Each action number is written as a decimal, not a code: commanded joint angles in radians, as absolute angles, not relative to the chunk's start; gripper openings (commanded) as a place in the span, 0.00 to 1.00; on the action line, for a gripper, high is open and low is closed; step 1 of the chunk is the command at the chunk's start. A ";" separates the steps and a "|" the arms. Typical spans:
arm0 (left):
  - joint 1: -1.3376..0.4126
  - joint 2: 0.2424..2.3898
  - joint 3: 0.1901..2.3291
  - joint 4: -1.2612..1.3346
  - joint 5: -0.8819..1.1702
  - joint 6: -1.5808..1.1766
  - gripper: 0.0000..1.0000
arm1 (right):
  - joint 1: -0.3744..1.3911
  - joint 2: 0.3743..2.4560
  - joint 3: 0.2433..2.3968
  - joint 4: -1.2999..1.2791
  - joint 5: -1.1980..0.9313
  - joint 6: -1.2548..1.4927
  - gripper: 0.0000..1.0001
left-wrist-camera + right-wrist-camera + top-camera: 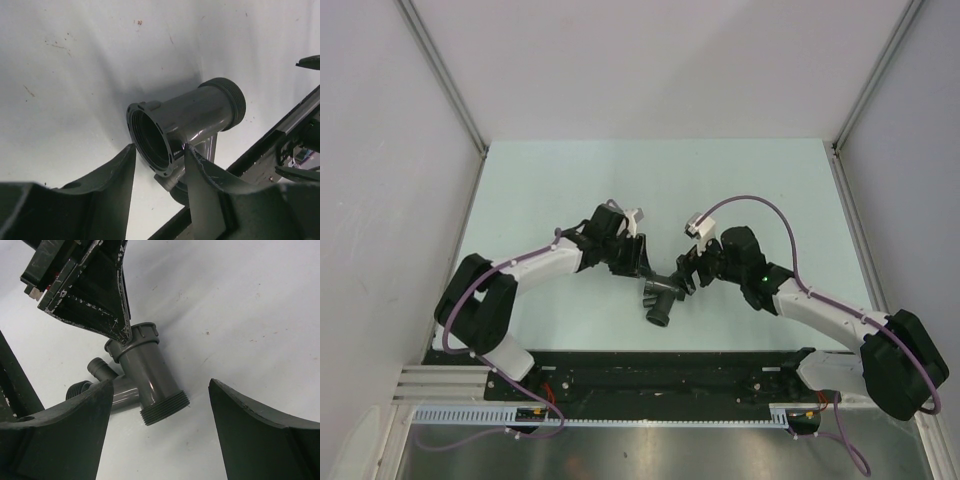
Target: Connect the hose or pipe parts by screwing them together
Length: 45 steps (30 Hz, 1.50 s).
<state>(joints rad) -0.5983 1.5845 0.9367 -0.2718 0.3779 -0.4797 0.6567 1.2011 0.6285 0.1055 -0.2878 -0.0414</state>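
A dark grey Y-shaped pipe part (660, 297) lies on the pale table between my two grippers. In the left wrist view its wide collared mouth faces the camera (195, 117), with the threaded end pointing away. My left gripper (160, 147) straddles that collar with both fingertips against it. In the top view the left gripper (638, 268) is at the part's upper left. My right gripper (160, 382) stands open, its fingers wide on either side of the threaded end of the part (147, 375) without touching it. A side branch points toward the table's near edge and a small barbed nipple points left.
A black rail (660, 375) runs along the table's near edge, just below the part. White walls close in the table on the left, right and back. Purple cables (760, 203) loop over both arms. One left gripper finger (105, 300) crosses the right wrist view.
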 commanded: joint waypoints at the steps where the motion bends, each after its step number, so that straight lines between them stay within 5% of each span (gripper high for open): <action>1: -0.611 1.611 0.977 -0.249 0.396 -0.483 0.47 | 0.646 1.177 0.627 0.152 -0.301 -0.012 0.82; 5: -0.615 1.629 0.983 -0.245 0.417 -0.486 0.32 | 0.644 1.175 0.627 0.149 -0.308 -0.009 0.82; 10: -0.618 1.603 0.983 -0.242 0.443 -0.486 0.01 | 0.643 1.186 0.627 0.166 -0.354 -0.005 0.82; 25: -0.629 1.372 0.930 -0.236 0.382 -0.456 0.00 | 0.649 1.258 0.626 0.328 -0.534 -0.060 0.91; 28: -0.640 1.336 0.917 -0.233 0.370 -0.440 0.00 | 0.652 1.264 0.626 0.308 -0.584 -0.100 1.00; 45: -0.680 1.172 0.891 -0.227 0.337 -0.476 0.00 | 0.681 1.285 0.575 0.600 -0.660 -0.192 0.99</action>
